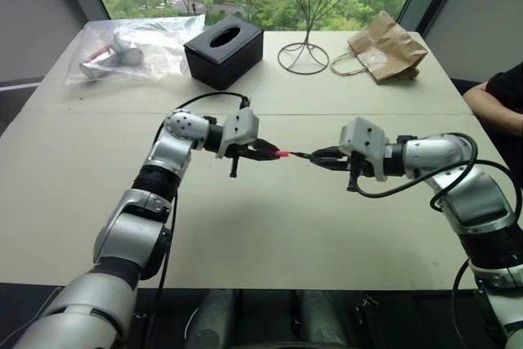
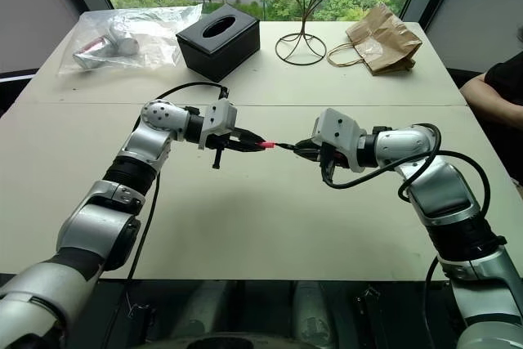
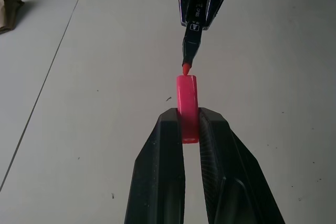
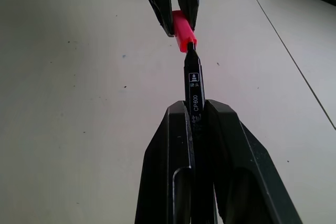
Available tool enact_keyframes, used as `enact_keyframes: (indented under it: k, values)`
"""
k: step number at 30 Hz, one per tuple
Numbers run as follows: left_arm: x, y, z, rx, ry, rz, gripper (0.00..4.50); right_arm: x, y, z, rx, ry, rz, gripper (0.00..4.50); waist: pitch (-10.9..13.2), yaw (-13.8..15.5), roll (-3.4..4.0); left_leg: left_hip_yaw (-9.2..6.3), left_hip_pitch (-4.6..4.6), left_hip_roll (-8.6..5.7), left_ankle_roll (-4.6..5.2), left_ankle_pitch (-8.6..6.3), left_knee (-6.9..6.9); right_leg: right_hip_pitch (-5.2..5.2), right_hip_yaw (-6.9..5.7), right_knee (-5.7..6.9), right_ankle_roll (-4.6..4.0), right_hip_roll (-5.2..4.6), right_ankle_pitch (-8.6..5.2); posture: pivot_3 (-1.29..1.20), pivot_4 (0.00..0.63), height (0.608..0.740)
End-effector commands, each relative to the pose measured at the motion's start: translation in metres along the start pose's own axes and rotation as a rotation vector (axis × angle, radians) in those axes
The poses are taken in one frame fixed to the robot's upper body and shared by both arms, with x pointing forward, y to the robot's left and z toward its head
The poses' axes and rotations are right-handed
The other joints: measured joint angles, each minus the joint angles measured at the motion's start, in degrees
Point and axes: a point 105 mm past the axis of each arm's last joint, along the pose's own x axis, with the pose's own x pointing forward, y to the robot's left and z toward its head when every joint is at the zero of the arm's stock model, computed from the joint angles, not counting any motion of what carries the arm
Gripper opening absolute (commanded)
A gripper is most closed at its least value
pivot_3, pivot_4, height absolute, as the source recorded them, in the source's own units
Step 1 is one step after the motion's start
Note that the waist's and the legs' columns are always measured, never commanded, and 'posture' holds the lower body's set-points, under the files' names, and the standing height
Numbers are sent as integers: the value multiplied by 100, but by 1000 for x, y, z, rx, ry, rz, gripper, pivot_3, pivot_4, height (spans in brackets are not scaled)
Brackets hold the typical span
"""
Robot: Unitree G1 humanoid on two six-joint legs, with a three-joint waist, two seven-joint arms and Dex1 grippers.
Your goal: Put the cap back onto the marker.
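Big pale table [image 1: 245, 226]. At its far end sit a black tissue box [image 1: 223, 51], a wire stand [image 1: 304, 46], a crumpled paper bag [image 1: 386, 48] and a plastic bag [image 1: 131, 48] with something in it, all well away from the work. A person's arm [image 1: 497, 104] shows at the right edge.

Both arms are held up above the table, near its middle, tips facing each other.

The right gripper [image 4: 194, 116] is clenched on the marker [image 4: 193, 85], low on the black barrel, with the printed part and the nib end sticking out toward the other arm. The left gripper [image 3: 190, 121] is clenched on the cap [image 3: 187, 100], pinching its rear half so the open end stays free.

The red nib [image 3: 186, 68] sits right at the cap's mouth, roughly lined up, not visibly seated. In the right wrist view the cap looks slightly angled against the barrel.

Handling guess: both parts are light, rigid plastic. The cap is tiny and smooth, so it could likely twist or pop out of the fingers if pushed off-axis. The marker is stiff but thin, and could pivot in the grip under side load. The nib is the soft part, so avoid jamming it on the cap rim. Present holds look sensible: barrel for the marker, closed end for the cap. Push straight along the axis until it clicks.
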Motion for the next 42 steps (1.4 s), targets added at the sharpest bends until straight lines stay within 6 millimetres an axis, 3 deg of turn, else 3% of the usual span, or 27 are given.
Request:
enact_keyframes:
  k: [1, 22, 42]
  values:
    - [-1, 6, 16, 51, -42, 17, 27, -3, -1, 9, -21, -35, -16, 0, 0, 0, 0, 0, 0, 0, 0, 0, 0, 0, 0, 0, 0, 0, 0, 0, 150, 740]
    - [-9, 10, 17, 52, -36, 35, 27, -4, -3, 7, -22, -23, -23, 0, 0, 0, 0, 0, 0, 0, 0, 0, 1, 0, 0, 1, 0, 0, 0, 0, 150, 740]
    - [16, 7, 23, 113, -28, -38, 27, 2, 1, 13, -83, -24, -1, 0, 0, 0, 0, 1, 0, -2, 0, 0, 2, 1, 0, 1, 0, 0, 0, 0, 150, 740]
